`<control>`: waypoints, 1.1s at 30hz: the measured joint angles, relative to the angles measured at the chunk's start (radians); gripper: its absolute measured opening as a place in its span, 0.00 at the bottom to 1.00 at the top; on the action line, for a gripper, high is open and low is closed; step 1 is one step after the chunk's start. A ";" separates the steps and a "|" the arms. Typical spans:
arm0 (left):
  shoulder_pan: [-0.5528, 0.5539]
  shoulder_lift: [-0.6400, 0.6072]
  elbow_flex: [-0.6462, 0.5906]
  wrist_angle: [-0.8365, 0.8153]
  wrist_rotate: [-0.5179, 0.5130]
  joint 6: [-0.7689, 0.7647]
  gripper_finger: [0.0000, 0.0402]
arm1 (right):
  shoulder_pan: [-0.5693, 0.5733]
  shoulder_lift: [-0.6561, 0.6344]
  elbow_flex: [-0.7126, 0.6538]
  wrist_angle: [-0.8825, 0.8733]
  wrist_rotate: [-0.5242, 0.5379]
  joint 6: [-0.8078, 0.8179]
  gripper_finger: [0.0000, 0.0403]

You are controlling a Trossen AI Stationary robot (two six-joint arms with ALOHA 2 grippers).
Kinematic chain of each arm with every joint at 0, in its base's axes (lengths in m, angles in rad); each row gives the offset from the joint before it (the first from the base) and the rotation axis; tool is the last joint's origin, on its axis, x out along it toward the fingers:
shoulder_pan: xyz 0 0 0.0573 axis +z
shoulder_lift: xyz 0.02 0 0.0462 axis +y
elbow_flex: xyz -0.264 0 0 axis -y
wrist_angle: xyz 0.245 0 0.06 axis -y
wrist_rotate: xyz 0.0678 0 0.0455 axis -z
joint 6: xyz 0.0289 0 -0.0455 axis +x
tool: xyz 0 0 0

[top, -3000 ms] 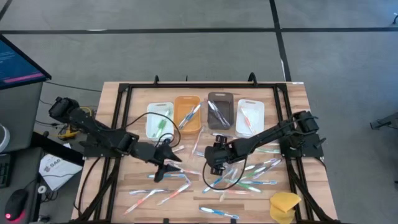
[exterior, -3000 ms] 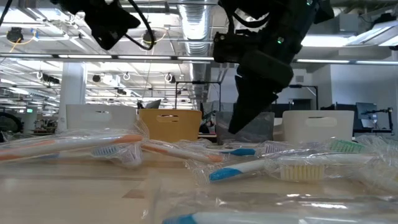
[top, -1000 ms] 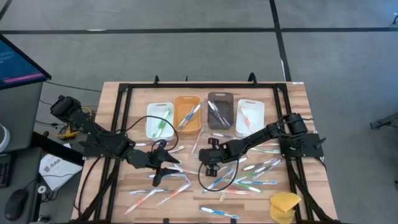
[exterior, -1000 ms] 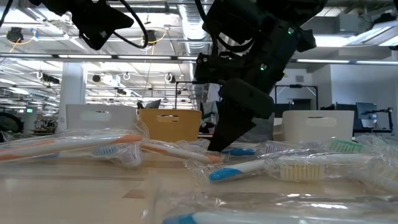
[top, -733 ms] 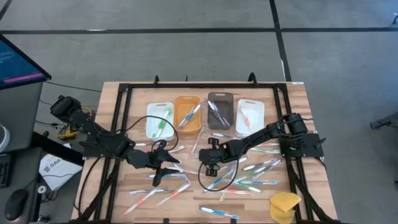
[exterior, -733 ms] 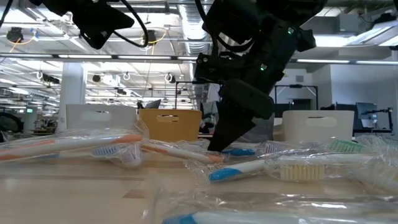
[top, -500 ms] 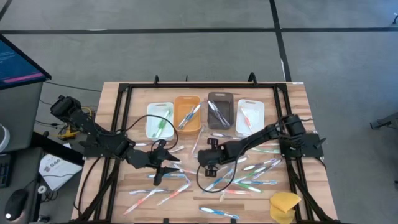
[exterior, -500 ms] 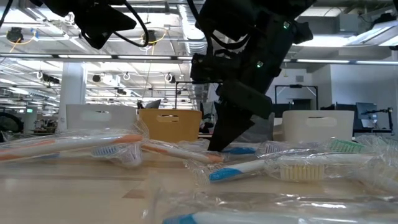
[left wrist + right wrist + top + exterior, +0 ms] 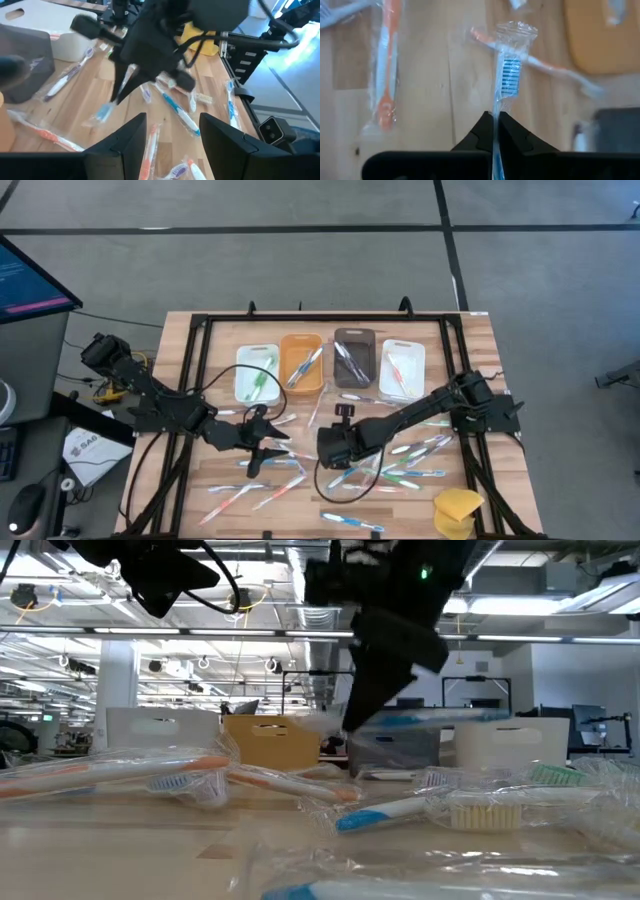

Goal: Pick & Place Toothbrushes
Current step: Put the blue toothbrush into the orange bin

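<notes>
Right gripper (image 9: pixel 495 120) is pinched shut on a wrapped blue toothbrush (image 9: pixel 508 75), lifted just in front of the grey bin (image 9: pixel 353 358), probably for sorting by colour. Left gripper (image 9: pixel 262 442) hangs part open, empty, near the white bin (image 9: pixel 256 372).

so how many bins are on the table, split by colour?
White bins: 2, at the left end and the right end of the row
Orange bin: 1
Grey bin: 1
Total: 4
</notes>
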 joint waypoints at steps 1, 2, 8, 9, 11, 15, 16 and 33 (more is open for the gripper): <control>0.000 0.000 0.000 0.000 0.000 0.007 0.44 | 0.010 0.000 0.024 -0.025 0.001 0.000 0.01; 0.000 0.000 0.000 0.000 0.000 0.018 0.44 | 0.022 0.000 0.052 -0.053 0.007 0.005 0.01; 0.000 0.000 0.000 0.000 0.000 0.029 0.44 | 0.113 -0.002 0.213 -0.197 0.129 0.025 0.00; 0.000 0.000 0.000 0.000 0.000 0.030 0.44 | 0.129 -0.002 0.237 -0.210 0.153 0.026 0.00; 0.000 0.000 0.000 0.000 0.000 0.044 0.44 | 0.159 -0.003 0.280 -0.222 0.203 0.026 0.01; 0.000 0.000 0.000 0.000 -0.009 0.048 0.44 | 0.211 -0.004 0.346 -0.228 0.315 0.023 0.01; 0.000 0.000 0.000 0.001 -0.022 0.052 0.44 | 0.221 -0.004 0.358 -0.228 0.345 0.023 0.01; 0.001 0.151 0.002 0.422 -0.105 0.440 0.44 | 0.313 -0.005 0.389 0.249 0.541 -0.401 0.00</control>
